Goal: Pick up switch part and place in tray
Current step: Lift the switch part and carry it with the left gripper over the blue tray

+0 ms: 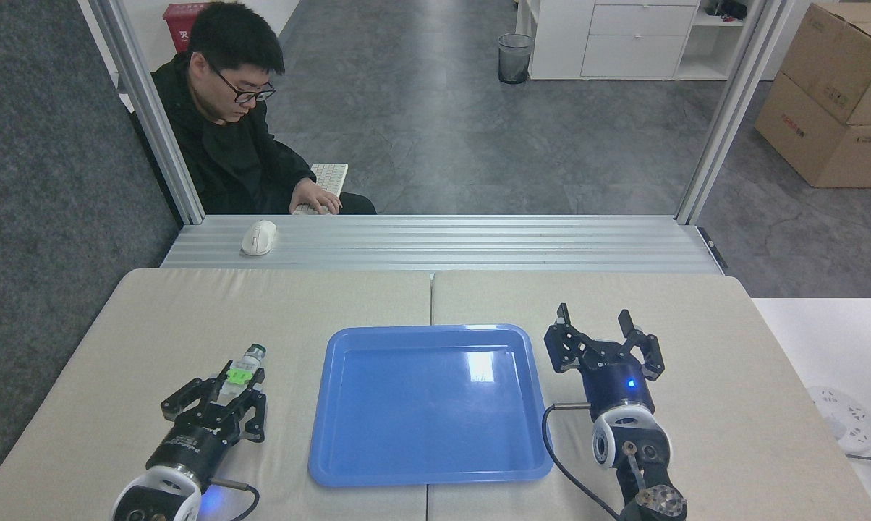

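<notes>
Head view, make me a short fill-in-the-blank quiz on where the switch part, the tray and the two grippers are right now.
1. The switch part is held in the jaws of the ____ gripper.
2. The inside of the blue tray is ____.
3. The right gripper, its jaws spread apart and holding nothing, sits to the ____ of the tray.
4. The block in the middle of the switch part is coloured ____.

Missing words: left; empty; right; green

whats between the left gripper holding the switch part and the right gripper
In the head view, the blue tray lies between the left gripper, shut on the switch part, and the open right gripper. The tray is empty.
</notes>
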Controlling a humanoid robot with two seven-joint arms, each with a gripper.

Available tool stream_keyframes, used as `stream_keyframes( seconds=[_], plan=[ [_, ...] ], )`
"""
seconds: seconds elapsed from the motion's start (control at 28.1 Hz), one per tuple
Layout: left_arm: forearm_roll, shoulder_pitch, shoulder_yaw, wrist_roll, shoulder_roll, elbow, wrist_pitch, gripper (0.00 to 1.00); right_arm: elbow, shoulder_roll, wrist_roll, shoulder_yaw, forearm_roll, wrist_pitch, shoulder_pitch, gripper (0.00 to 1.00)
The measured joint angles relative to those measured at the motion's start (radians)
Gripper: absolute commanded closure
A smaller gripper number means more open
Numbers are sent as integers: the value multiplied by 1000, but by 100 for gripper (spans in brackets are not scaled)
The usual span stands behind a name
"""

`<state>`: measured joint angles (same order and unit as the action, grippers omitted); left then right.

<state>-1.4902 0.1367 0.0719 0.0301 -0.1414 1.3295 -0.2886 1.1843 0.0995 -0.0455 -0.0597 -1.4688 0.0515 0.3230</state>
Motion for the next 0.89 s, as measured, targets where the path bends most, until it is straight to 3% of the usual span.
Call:
stream_keyframes(
  seconds=[0.75, 0.85, 0.89],
  plan=[
    [-205, 141, -314, 60, 138, -90, 48, 100, 0, 1, 0, 1, -1, -1, 1, 0],
    [-217, 155, -338, 62, 149, -102, 68, 76, 0, 1, 0, 1, -1, -1, 1, 0],
    [-221, 164, -348, 62, 155, -107, 81, 55, 0, 1, 0, 1, -1, -1, 1, 0]
  ],
)
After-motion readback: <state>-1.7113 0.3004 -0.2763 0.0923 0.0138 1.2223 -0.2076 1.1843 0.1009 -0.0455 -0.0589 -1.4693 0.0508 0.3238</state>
